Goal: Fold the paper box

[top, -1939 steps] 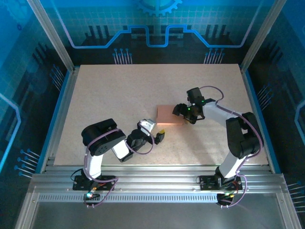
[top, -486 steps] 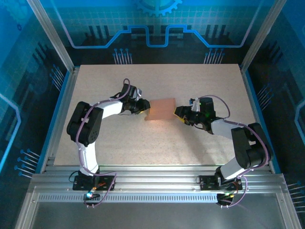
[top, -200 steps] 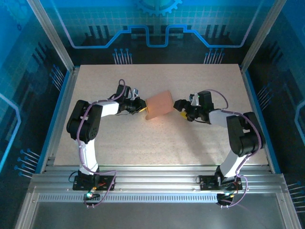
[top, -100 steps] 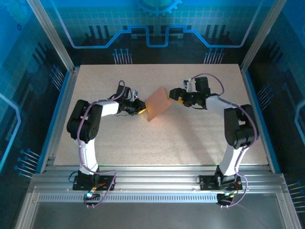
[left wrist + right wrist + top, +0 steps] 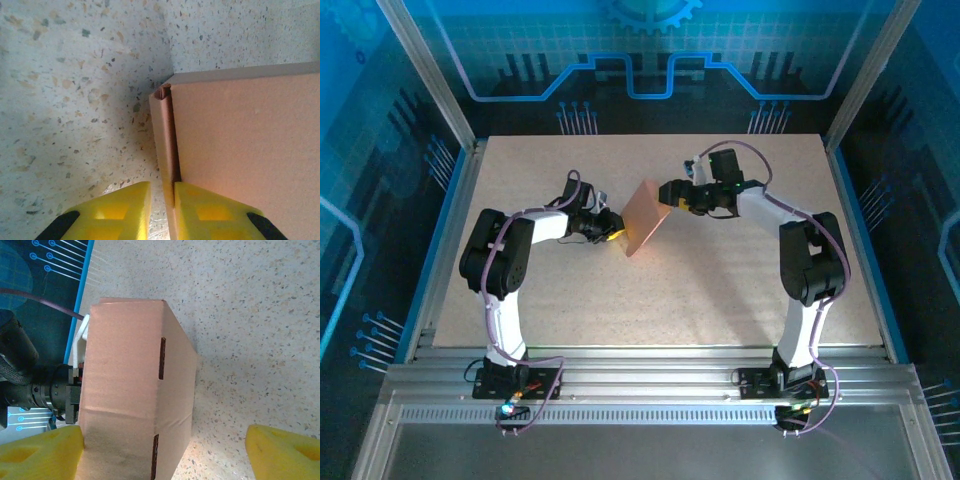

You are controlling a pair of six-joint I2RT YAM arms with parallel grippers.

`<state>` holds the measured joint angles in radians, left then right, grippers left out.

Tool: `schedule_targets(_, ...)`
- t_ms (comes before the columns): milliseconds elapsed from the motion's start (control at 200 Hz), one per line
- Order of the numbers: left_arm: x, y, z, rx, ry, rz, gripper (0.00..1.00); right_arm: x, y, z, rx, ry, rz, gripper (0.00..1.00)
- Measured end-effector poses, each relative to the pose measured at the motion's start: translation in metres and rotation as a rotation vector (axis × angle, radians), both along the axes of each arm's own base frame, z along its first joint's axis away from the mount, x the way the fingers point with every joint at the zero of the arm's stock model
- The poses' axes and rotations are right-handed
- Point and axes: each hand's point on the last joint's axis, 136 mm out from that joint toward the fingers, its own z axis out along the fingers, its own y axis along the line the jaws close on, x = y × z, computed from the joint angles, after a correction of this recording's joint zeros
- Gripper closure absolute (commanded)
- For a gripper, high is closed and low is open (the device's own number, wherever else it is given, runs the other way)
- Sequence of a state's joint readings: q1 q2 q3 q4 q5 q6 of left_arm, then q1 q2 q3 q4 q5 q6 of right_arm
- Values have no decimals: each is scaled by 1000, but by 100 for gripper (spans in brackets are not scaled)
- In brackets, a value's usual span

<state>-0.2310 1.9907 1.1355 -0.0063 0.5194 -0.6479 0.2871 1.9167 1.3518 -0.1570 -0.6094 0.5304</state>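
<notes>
L gripper (image 5: 162, 192): jaws nearly closed, w/ a thin edge of the paper box (image 5: 240, 150) nipped btwn its yellow fingers (image 5: 115, 210). R gripper (image 5: 164, 436): jaws wide, nothing held. One finger sits just beside a box panel, the other well apart.

From above, the box stands tilted up on edge near mid-table (image 5: 720, 290), L gripper at its 8 o'clock, R gripper at its 2 o'clock.

Judged by looks, the card is light, thin and springy. Panels prob. bow under a push, creases spring back, and the bottom edge may skid. Best hold is on edges close to a crease or corner, not mid-panel. The slots (image 5: 161, 358) along the fold are likely weak spots.
</notes>
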Motion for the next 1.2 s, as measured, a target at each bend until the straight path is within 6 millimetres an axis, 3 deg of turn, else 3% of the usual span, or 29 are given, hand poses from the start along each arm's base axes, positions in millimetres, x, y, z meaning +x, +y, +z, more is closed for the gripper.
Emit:
schedule_targets(410, -1, 0, 0, 1, 4, -2, 77, 3, 3, 12, -30, -1, -30, 5)
schedule_targets(660, 1, 0, 2, 0, 0, -3, 76, 5, 15, 31, -94, -26, -5, 13)
schedule_targets(835, 2, -1, 4, -1, -4, -3, 76, 13, 15, 18, -195, 26, -19, 19)
schedule_targets(1201, 3, -1, 5, -2, -7, -4, 78, 7, -8, -13, -323, 124, -92, 8)
